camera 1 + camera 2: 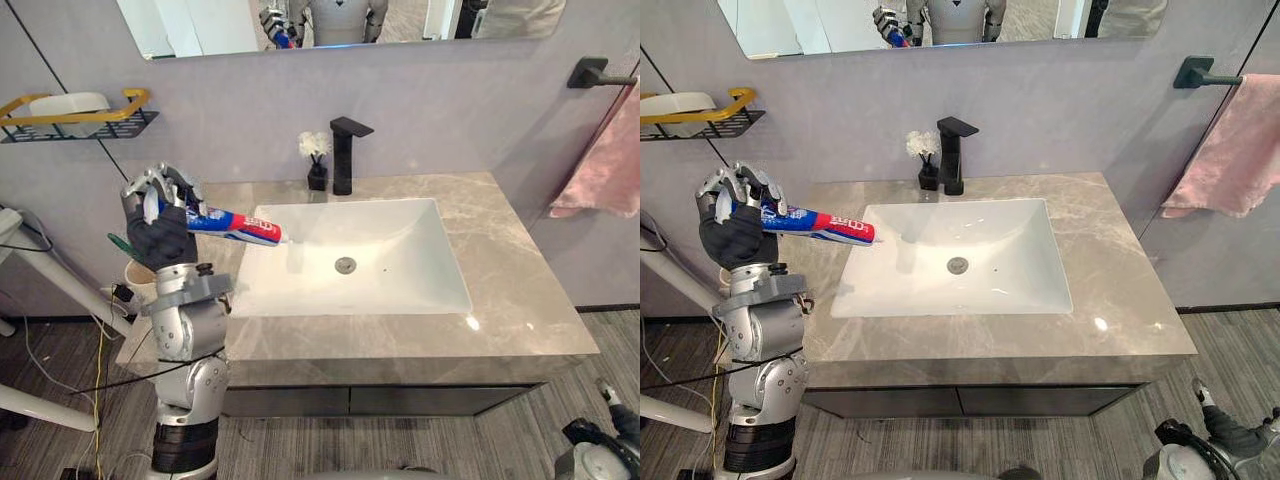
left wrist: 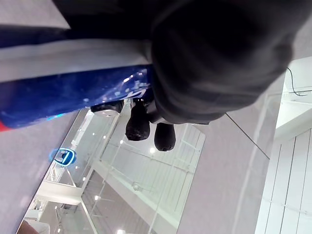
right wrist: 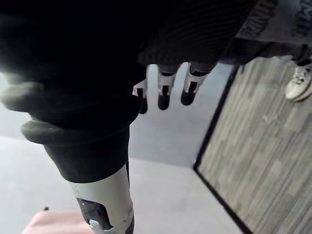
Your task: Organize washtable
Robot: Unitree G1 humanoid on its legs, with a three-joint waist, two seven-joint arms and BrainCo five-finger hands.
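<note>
My left hand (image 1: 160, 228) is raised over the left end of the grey marble washtable (image 1: 510, 270), shut on a blue, red and white toothpaste tube (image 1: 236, 227). The tube lies level, its cap end pointing right over the rim of the white sink (image 1: 440, 290). In the left wrist view the tube (image 2: 58, 92) runs across my curled fingers (image 2: 139, 124). Just behind the hand a beige cup (image 1: 138, 272) stands on the counter with a green toothbrush (image 1: 118, 241) sticking out. My right hand (image 3: 164, 95) hangs low beside the cabinet (image 1: 592, 458), fingers relaxed and empty.
A black faucet (image 1: 345, 152) and a small black vase of white flowers (image 1: 316, 162) stand behind the sink. A yellow wire shelf (image 1: 80, 112) with a white dish hangs on the wall at left. A pink towel (image 1: 610, 165) hangs at right. A person's shoe (image 3: 300, 83) is on the floor.
</note>
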